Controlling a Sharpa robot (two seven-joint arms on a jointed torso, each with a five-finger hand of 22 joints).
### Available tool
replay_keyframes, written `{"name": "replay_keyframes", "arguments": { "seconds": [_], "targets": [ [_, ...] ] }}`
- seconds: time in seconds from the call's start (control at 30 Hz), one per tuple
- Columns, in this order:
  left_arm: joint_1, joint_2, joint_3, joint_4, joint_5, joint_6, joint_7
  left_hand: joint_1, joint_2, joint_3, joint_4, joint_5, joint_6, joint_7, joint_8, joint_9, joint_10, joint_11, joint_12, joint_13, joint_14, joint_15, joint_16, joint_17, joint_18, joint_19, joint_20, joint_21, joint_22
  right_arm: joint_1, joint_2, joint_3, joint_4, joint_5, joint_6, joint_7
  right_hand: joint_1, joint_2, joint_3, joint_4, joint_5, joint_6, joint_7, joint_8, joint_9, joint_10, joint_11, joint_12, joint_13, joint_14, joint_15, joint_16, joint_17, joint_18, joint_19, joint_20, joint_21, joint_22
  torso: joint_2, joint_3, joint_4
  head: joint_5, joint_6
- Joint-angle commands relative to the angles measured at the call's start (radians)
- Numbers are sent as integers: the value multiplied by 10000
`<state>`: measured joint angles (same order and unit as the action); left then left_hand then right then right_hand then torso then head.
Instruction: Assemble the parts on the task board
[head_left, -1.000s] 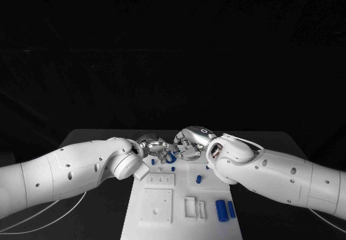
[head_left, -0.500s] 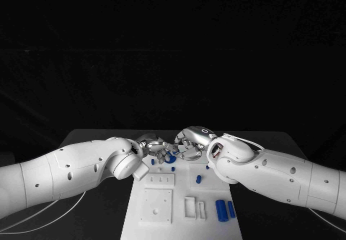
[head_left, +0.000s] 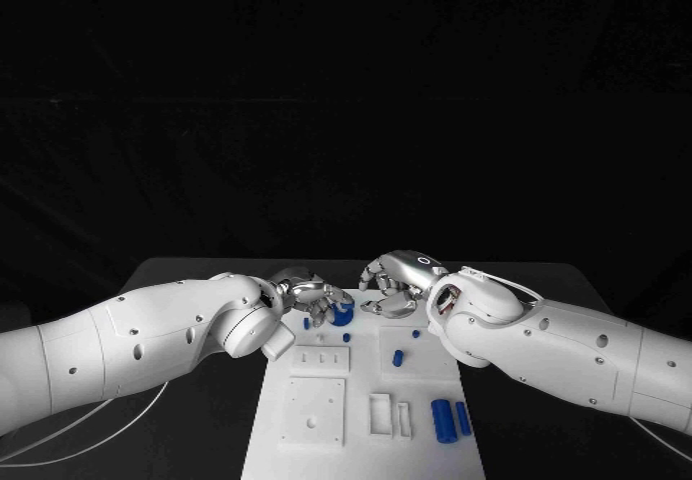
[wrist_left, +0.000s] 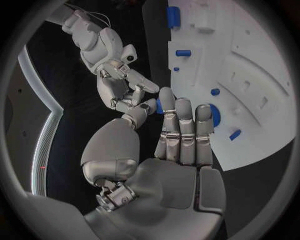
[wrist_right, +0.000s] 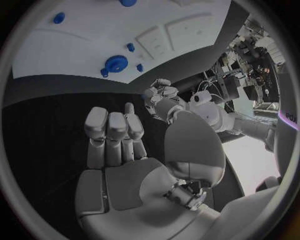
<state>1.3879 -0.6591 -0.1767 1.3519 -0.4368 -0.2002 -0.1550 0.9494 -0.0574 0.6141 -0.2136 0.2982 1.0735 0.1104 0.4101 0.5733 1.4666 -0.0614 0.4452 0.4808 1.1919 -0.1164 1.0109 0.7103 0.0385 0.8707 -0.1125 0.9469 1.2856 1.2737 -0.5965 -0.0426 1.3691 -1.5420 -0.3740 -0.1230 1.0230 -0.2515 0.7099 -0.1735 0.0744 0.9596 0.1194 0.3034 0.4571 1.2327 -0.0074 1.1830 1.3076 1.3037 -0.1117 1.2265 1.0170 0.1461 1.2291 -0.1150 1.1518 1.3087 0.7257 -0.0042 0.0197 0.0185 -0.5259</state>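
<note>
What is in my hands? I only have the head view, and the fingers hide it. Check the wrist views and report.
Observer: The left hand holds a small blue part between thumb and index fingertips. Its wrist view shows a bare palm with the fingers straight.
Operator: Now the right one.
Observer: The right hand is empty, and its palm is bare.
Operator: Tell me where the blue gear sits.
Observer: The blue gear lies flat on the white board. It is clear of the right hand's fingertips, and small blue parts lie close beside it.
</note>
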Motion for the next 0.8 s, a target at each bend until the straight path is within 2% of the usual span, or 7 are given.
{"name": "replay_keyframes", "arguments": {
  "seconds": [0.03,0.17,0.33,0.53,0.6,0.67,0.8],
  "targets": [
    [10,-29,7,-69,-511,167,-123,124,8,13,-51,45,829,-775,-25,207,47,-73,75,17,-18,-65,56,-19,-13,3,-1016,57,-11,-33,-217,1,133,285,-382,296,-46,-121,-197,38,137,-110,3,-60,-11,-337,142,-180,487,-19,89,-97,-6,1157,-83,-12,-86,50,1,3,8,28,-17],
    [10,-46,6,-192,-1318,536,-440,128,11,19,-55,48,830,-776,-31,222,36,-74,90,28,-20,-68,69,-26,-13,2,-1021,69,-14,-48,-589,1,178,514,-666,428,5,-96,-272,73,312,-114,3,-57,-5,-401,142,-251,444,-17,90,-130,-6,1157,-101,-14,-124,45,-1,2,-3,70,-39],
    [11,-92,8,-292,-2801,1570,-1586,119,69,34,-30,29,813,-771,-58,255,20,-75,129,50,-22,-75,100,-45,-18,4,-1031,100,-23,-46,-1175,46,167,1289,-982,684,115,-93,-280,111,643,-115,1,-56,-2,-472,141,-342,383,-18,88,-176,-8,1157,-119,-5,-166,43,-7,0,-15,115,-103],
    [11,-70,6,-333,-3756,1670,-2612,116,84,92,26,39,823,-795,-96,416,65,-120,369,167,53,-148,330,-58,-23,80,-1073,195,-38,-22,-1598,179,109,1975,-964,750,148,-104,-307,129,809,-120,4,-59,-1,-555,143,-437,327,-26,90,-210,-10,1157,-133,9,-193,42,-7,2,-6,181,-227],
    [11,-55,1,-344,-4080,1665,-2734,142,56,121,20,42,801,-821,-137,527,189,-186,716,378,171,-247,619,-1,-16,248,-1117,243,-27,-7,-1681,239,103,2019,-973,767,156,-101,-311,130,836,-120,4,-58,0,-550,143,-432,328,-27,90,-214,-10,1157,-133,11,-196,42,-7,11,4,210,-276],
    [11,-46,-7,-340,-4294,1763,-2839,176,61,86,-21,44,788,-900,-213,608,322,-262,1467,907,395,-450,1153,167,36,546,-1226,454,70,2,-1748,293,106,2080,-973,782,164,-96,-322,136,895,-116,2,-56,1,-556,141,-440,321,-25,89,-221,-9,1157,-134,15,-203,43,-2,19,8,231,-321],
    [11,4,-39,-322,-4615,1986,-2997,168,130,94,-51,109,828,-927,-297,724,182,-372,2427,1643,513,-719,1804,334,117,869,-1375,759,234,44,-1808,324,114,2175,-947,773,171,-94,-335,143,963,-112,1,-53,3,-565,141,-451,312,-22,88,-229,-7,1157,-135,19,-209,44,-3,8,10,262,-391]
  ]
}}
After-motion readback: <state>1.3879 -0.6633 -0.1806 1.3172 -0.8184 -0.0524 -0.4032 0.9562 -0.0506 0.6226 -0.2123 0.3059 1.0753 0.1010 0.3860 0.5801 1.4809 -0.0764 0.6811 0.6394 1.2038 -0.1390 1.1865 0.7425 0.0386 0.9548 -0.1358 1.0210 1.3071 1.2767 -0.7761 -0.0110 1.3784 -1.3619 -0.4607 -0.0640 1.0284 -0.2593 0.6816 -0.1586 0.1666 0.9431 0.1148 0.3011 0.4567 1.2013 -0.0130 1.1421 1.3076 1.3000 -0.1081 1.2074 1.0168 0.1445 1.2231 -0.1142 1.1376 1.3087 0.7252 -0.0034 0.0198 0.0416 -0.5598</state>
